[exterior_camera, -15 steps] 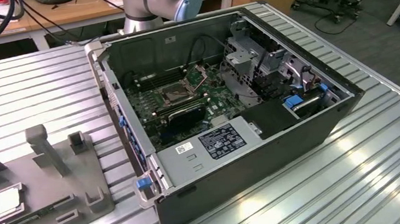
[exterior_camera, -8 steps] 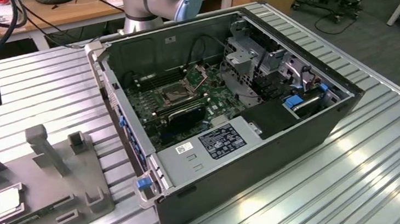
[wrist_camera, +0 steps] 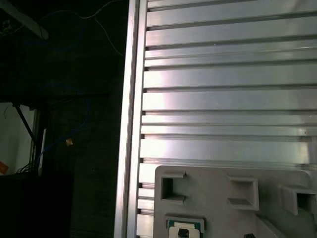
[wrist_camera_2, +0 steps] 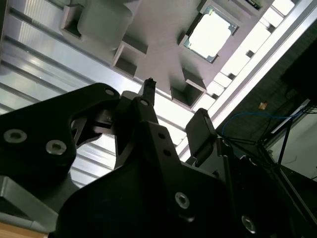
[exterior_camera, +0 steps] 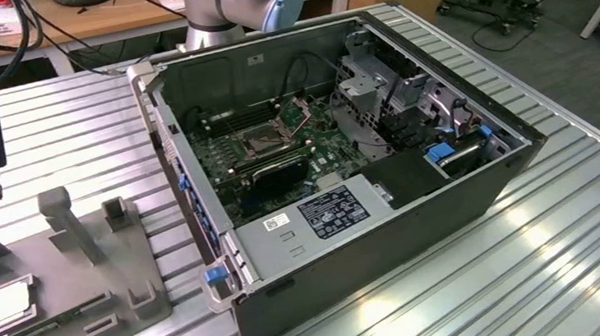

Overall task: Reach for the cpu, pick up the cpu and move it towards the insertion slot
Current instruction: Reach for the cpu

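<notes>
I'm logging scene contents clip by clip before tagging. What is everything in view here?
cpu: one, silvery, in a recess of the grey tray
grey tray: one, grey, on the table at the exterior view's left
computer case: one, black, lying open mid-table
circuit board: one, green, inside the case
insertion slot: one, dark with a silvery frame, on the circuit board
blue latch: one, blue, at the case's near corner
table: one, silvery and slotted, under everything
arm: one, grey with a blue cap, behind the case
gripper: one, black, open and empty, above the table near the tray
</notes>
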